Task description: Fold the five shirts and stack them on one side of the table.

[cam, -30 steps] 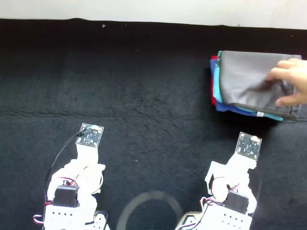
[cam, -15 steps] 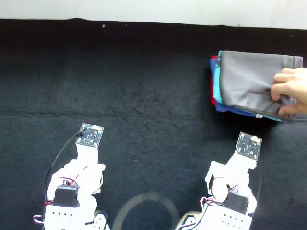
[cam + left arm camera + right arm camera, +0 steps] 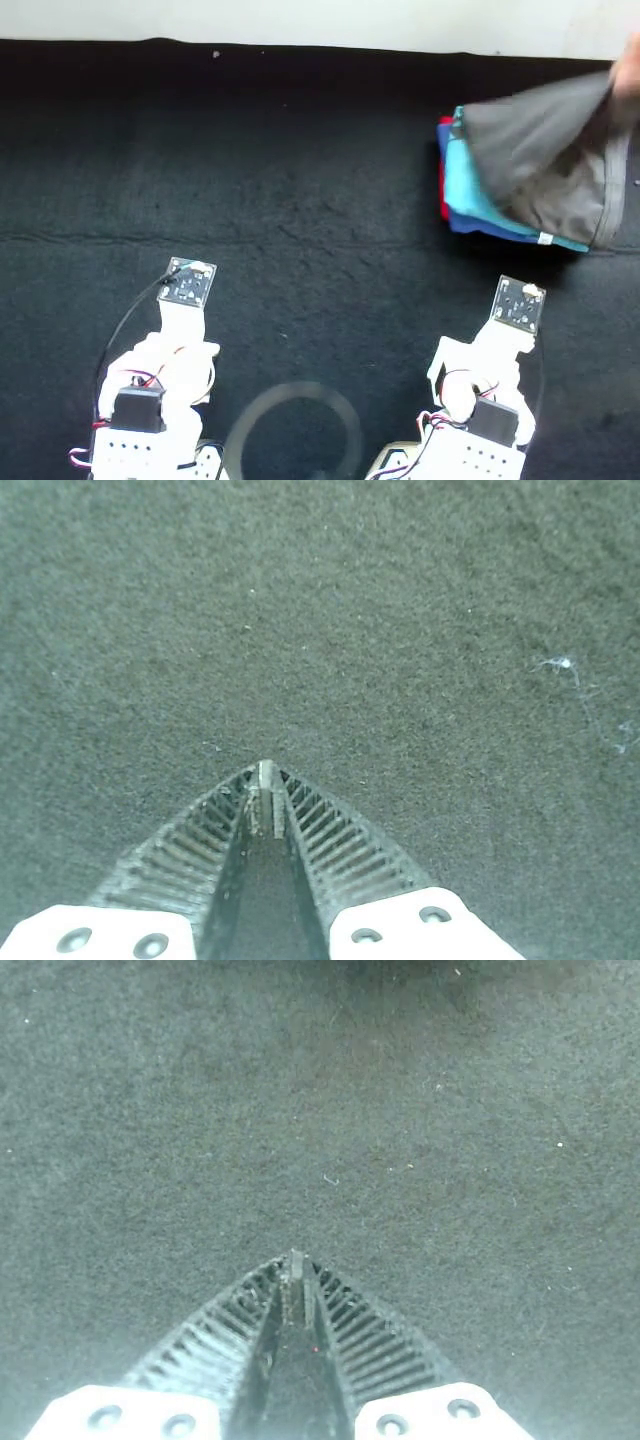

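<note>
Both the left gripper (image 3: 265,780) and the right gripper (image 3: 295,1265) hang low over the black table (image 3: 250,180), tips pressed together on nothing. A person's hand (image 3: 628,75), blurred at the far right edge, meets the raised corner of the grey shirt (image 3: 545,150) — whether it pinches the cloth I cannot tell. From the hand the grey shirt slopes down toward the arms onto the stack — teal shirt (image 3: 470,185), blue shirt (image 3: 470,222) and red shirt (image 3: 443,170) peek out beneath it on the side away from the hand.
</note>
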